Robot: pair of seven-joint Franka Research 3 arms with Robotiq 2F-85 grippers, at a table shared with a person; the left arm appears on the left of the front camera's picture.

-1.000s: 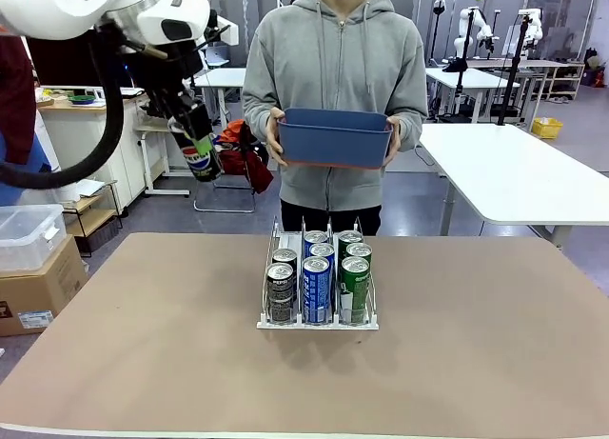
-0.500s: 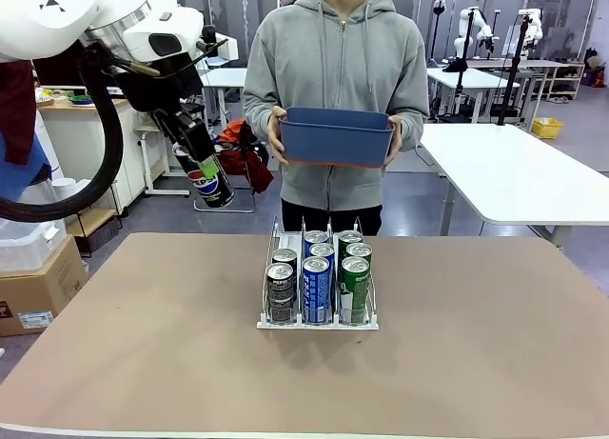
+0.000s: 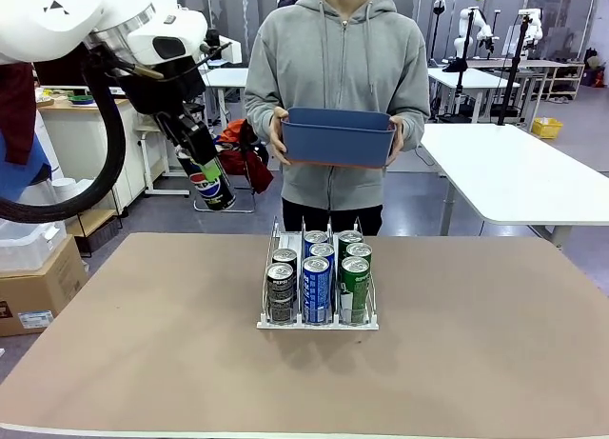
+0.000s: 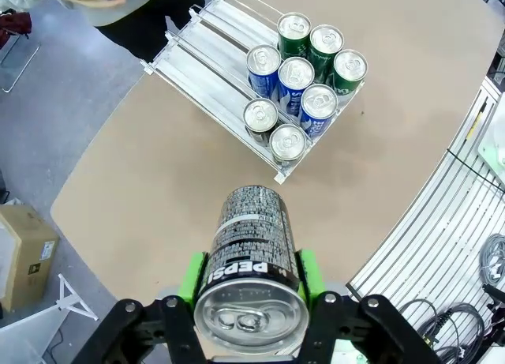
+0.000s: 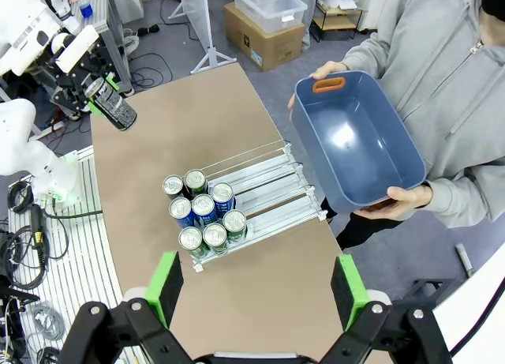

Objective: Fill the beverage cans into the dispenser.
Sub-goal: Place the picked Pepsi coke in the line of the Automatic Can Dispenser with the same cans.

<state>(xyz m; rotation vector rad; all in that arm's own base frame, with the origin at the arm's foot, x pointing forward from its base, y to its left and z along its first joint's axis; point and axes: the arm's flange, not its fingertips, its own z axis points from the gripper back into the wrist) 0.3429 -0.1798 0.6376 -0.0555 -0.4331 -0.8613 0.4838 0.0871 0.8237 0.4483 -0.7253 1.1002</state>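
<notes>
My left gripper [image 3: 208, 172] hangs high over the table's left near side, shut on a dark Pepsi beverage can [image 3: 213, 186] that tilts down to the right. In the left wrist view the can [image 4: 249, 249] sits between the green pads [image 4: 192, 275], top end toward the camera. The clear dispenser [image 3: 319, 324] stands mid-table with several cans [image 3: 317, 285] in three lanes: dark on the left, blue in the middle, green on the right. The same cans [image 4: 301, 73] fill the front of the rack [image 4: 211, 39]. My right gripper [image 5: 256, 301] is open high up, to the right of the dispenser [image 5: 272, 177].
A person at the far side holds a blue bin [image 3: 336, 137] in both hands at chest height; the right wrist view shows the bin [image 5: 355, 139] empty. A cardboard box [image 3: 36, 289] stands on the floor at the left.
My left arm has carried the dark can down and to the right, toward the table. The dispenser, the person and the bin have stayed put.
</notes>
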